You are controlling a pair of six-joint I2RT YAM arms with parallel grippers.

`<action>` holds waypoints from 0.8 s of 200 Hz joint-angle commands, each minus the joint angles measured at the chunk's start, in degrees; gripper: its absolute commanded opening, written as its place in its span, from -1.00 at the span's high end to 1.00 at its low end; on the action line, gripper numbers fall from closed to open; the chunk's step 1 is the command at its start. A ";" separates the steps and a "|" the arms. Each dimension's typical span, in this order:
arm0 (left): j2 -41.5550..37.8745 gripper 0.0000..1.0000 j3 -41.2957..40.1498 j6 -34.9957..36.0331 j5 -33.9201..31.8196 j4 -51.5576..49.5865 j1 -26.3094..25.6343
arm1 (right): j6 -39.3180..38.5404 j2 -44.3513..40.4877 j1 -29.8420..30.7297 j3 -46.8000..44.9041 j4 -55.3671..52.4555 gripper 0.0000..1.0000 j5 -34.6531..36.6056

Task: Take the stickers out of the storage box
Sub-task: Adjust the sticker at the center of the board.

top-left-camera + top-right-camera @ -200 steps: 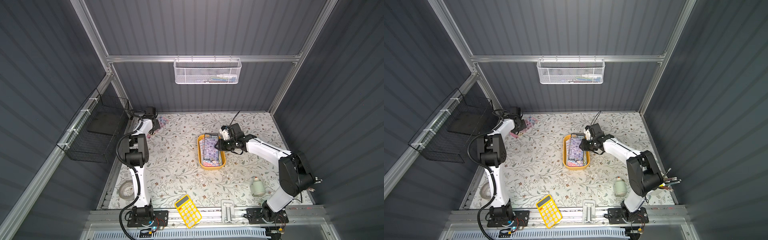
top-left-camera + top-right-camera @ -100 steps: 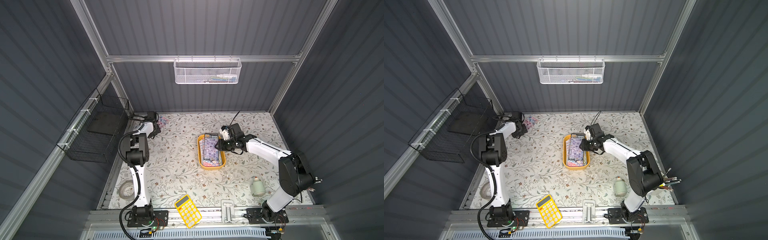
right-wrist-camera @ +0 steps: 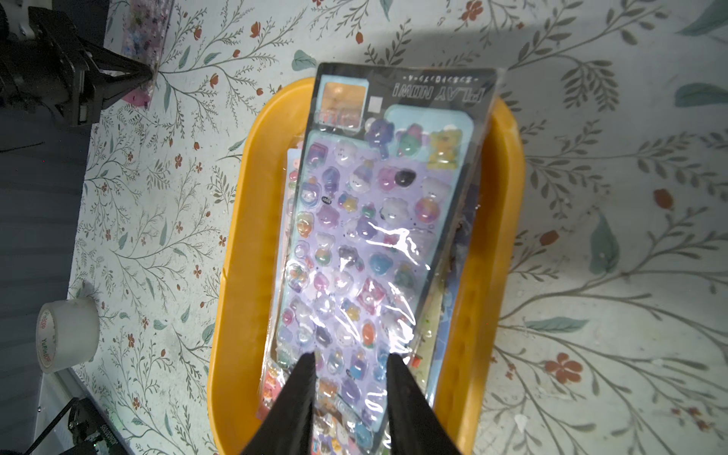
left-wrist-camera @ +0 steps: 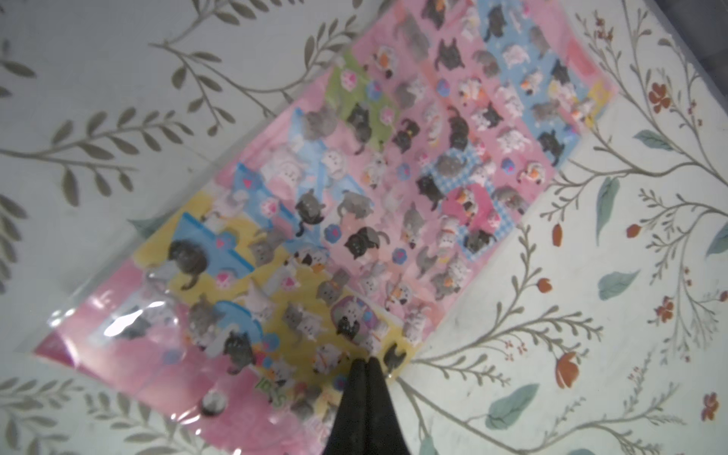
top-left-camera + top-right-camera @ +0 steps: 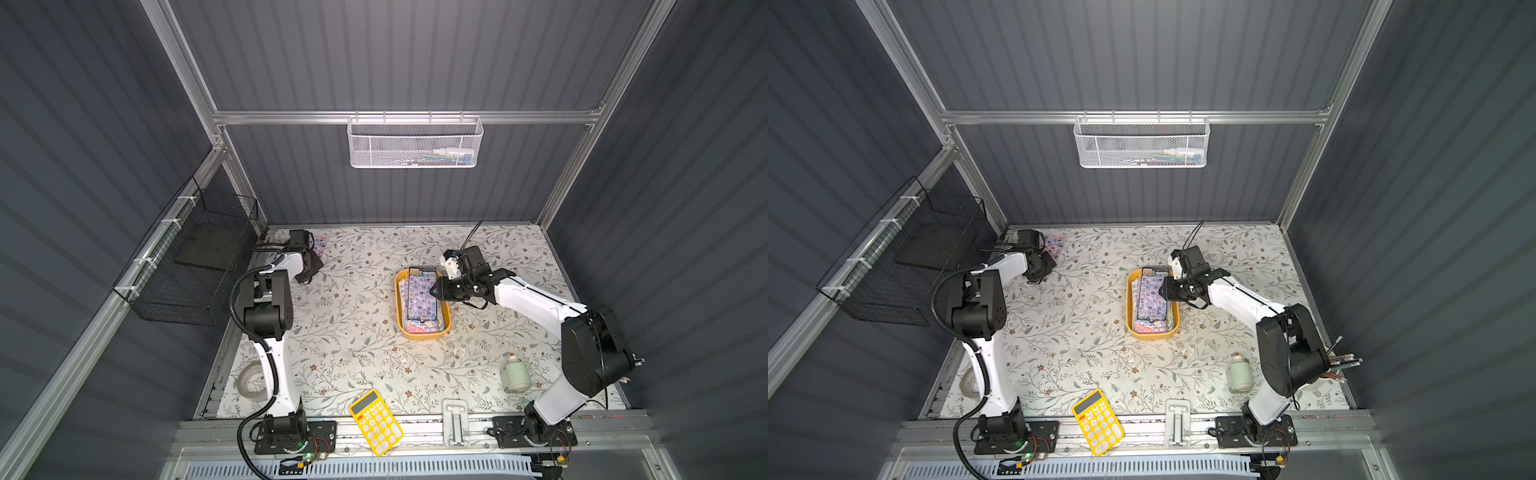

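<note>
The mustard-yellow storage box (image 5: 422, 334) (image 5: 1152, 334) (image 3: 244, 236) sits mid-table with a stack of stickers (image 5: 422, 297) (image 5: 1152, 299) (image 3: 366, 236) in it. The top purple sheet's far end rests on the rim. My right gripper (image 5: 436, 291) (image 5: 1165, 291) (image 3: 350, 366) hangs low over the stack's near end, its jaws apart above the top sheet. One pink sheet of stickers (image 5: 321, 245) (image 5: 1054, 243) (image 4: 394, 177) (image 3: 143, 35) lies flat in the table's far left corner. My left gripper (image 5: 316, 261) (image 5: 1048, 262) (image 4: 365, 360) is shut, its tips at that sheet's edge.
A yellow calculator (image 5: 376, 422) lies at the front edge and a tape roll (image 5: 251, 380) (image 3: 67, 335) at the front left. A small pale green bottle (image 5: 514, 374) stands front right. A black wire basket (image 5: 195, 257) hangs on the left wall, a white mesh basket (image 5: 415, 143) on the back wall.
My left wrist has turned and drawn back a little, covering more of the pink sheet. The right arm has not moved.
</note>
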 commanded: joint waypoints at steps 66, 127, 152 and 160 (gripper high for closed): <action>-2.62 0.85 -0.54 -0.91 3.01 -1.50 -1.24 | -0.38 -3.10 -0.15 -1.67 -1.00 0.31 2.33; -10.12 0.36 -4.09 3.58 -0.17 -1.08 -6.04 | 0.75 -1.62 -0.22 -1.24 -1.17 0.29 1.97; -9.17 0.27 -3.75 3.19 -3.23 -3.63 -6.06 | 0.52 -1.29 -0.14 -0.71 -1.27 0.28 2.01; -8.43 0.28 -2.75 2.69 -3.44 -4.98 -5.84 | 0.50 -1.19 -0.14 -0.57 -1.43 0.28 1.92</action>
